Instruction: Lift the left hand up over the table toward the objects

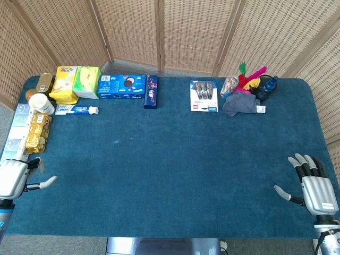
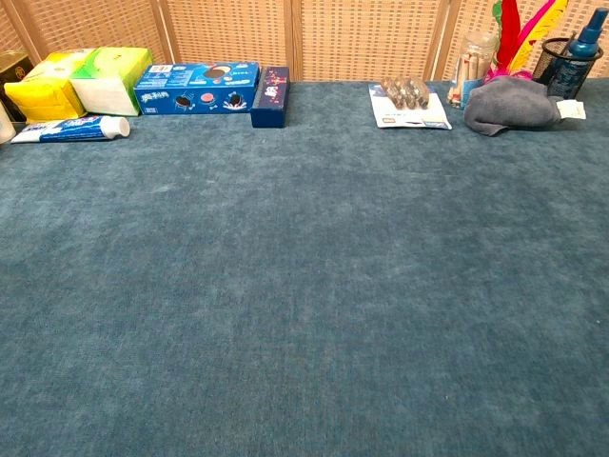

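Right now I am holding my left hand low at the near left edge of the blue surface, its fingers curled in with only the thumb sticking out sideways, and nothing in it. What matters for the coming lift is direction: the objects I am reaching toward are lying straight ahead of these fingers, up along the left side. Nearest, just ahead of the fingertips, a gold-wrapped pack is lying with its long axis running away from me; beyond it are sitting a white cup and a toothpaste tube stretched crosswise, then the yellow pack and the green box, well ahead. My right hand is resting at the opposite near corner, fingers spread and empty, so the left is plainly the nearer one to that cluster. I am judging the move as mostly up and forward, with little sideways travel. Only the head view is showing either hand; the chest view is showing neither, though it is giving a lower look at the toothpaste tube and the boxes along the back row.
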Tool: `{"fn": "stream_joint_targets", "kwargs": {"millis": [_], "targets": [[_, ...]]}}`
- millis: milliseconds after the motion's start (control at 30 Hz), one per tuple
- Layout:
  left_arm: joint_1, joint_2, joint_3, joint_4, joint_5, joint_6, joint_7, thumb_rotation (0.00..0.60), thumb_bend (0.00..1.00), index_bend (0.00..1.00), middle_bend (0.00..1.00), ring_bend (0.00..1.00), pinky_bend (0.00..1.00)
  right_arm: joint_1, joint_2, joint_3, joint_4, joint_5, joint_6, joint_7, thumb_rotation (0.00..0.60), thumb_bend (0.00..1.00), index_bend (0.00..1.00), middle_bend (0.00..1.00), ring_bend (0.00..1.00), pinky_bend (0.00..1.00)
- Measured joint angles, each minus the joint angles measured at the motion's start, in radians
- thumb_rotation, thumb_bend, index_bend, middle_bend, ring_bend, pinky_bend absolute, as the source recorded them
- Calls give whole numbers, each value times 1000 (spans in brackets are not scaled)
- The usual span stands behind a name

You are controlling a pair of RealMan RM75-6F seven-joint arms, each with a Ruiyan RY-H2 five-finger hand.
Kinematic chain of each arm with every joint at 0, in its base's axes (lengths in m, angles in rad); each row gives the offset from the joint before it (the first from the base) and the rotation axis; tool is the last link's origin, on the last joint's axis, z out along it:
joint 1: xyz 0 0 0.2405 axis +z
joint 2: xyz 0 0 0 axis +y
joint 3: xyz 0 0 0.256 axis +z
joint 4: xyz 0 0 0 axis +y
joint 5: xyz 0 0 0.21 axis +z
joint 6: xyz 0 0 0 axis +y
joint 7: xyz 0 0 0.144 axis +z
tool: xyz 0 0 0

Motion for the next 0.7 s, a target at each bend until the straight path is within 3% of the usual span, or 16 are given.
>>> {"fn": "stream_joint_targets", "kwargs": {"millis": [133,333,700], "targets": [[-10,8,5,-10,2,-14,-52,0,0,700,1000,1000,1000,2,-3,-1,1,1,-4,-4,0,0,117,59,0,8],[-43,33,25,-31,14,-74,-275,0,0,701,1000,1000,1000,3,-5,-1,1,3,-8,-9,0,0,117,59,0,8],[-147,16,37,-5,37,-160,-920,0,0,794,1000,1000,1000,9,-15,0,6,20,-24,-24,0,0,118,58,0,8]]}}
